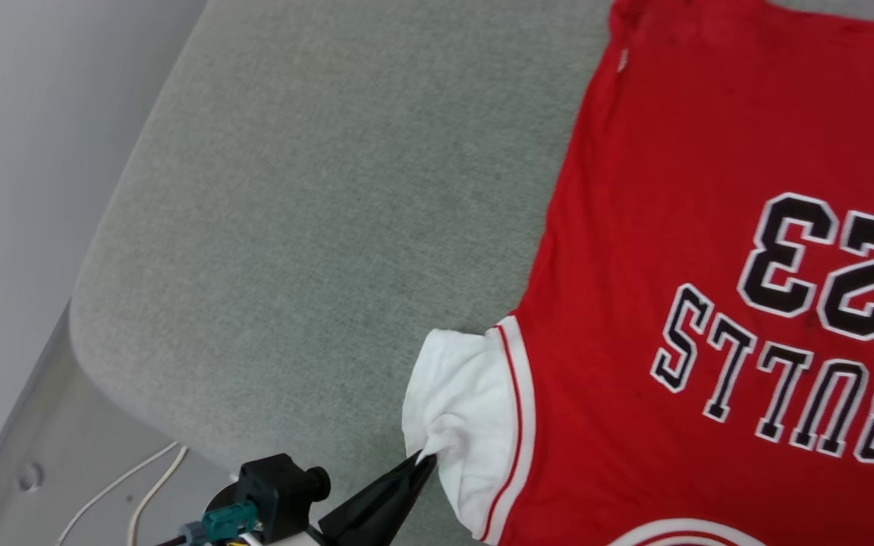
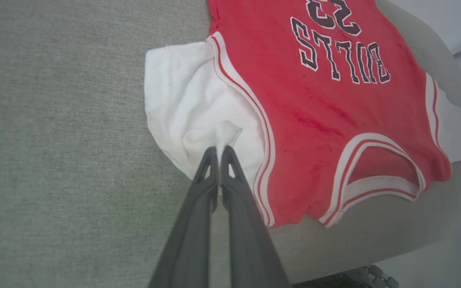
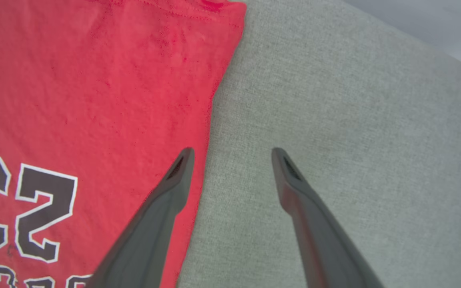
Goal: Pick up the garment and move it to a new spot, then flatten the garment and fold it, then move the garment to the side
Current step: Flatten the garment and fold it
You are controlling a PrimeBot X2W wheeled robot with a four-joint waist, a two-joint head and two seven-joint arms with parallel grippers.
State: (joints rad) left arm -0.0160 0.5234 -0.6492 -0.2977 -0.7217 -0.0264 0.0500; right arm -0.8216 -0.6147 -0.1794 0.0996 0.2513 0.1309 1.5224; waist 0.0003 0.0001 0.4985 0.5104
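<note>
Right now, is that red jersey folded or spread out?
Spread out: the jersey lies flat on the grey cushion, lettering showing; only its white sleeve bunches in the left gripper.

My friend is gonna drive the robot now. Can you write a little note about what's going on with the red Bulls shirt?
Left gripper: jaws shut, pinching the white sleeve of the jersey.
Right gripper: jaws open, empty, over the jersey's side edge.
Jersey lies spread, print up, on the grey cushion.
Done: mostly flattened, it seems.
Left: smooth that bunched sleeve, fold, move it aside.
</note>
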